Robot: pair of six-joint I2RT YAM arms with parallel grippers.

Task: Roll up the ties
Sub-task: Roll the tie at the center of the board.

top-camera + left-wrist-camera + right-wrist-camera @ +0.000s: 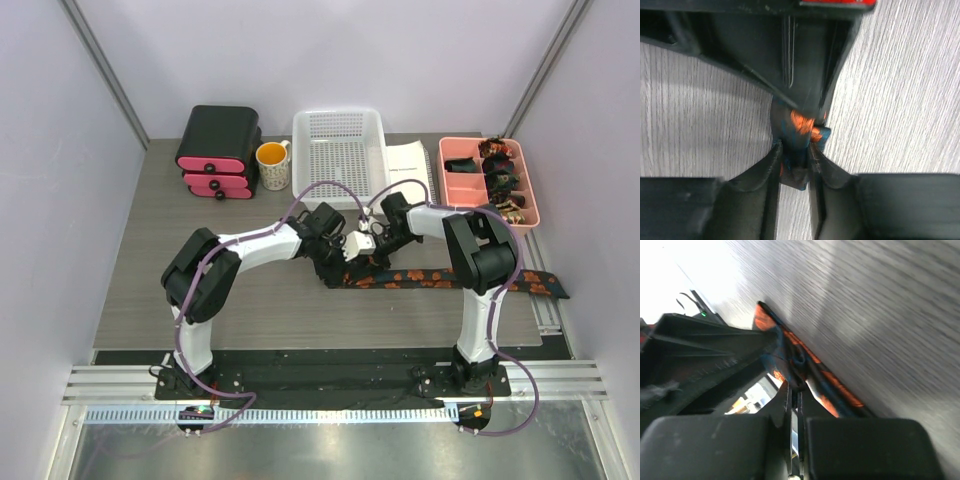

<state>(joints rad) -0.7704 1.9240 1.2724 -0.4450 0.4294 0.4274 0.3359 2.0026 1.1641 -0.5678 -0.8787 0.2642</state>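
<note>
We find both arms meeting over the left end of the necktie (450, 279); it lies flat on the grey table (290, 315) as a long strip running from just left of centre out to the right edge. The meeting point makes sense, since a roll has to start at one end; two pincers there let one pin the fabric while the other turns it. The left gripper (796, 162) is clenched on a bunched fold of the cloth, the fabric wedged between its fingertips (771, 167); the right gripper (794, 392) reaches in from the far side and is likewise clamped, its jaws pressed almost together with a thin pinch of the tie at their tips. We judge that the first turn of the coil is in hand: the end looks doubled over between the two grippers, while the rest lies unrolled, so most of the work on this tie is ahead. The cloth is dark, near navy, with orange-red blotches spaced along it and a hint of blue in the wrist views; it looks thin and limp, so we expect it to slip or spring open unless tension is held on it. At the far right a pink tray (462, 168) holds several coiled ties (500, 180) in its right-hand compartments; only its lower left one looks bare, and that is probably where this one belongs once rolled.
</note>
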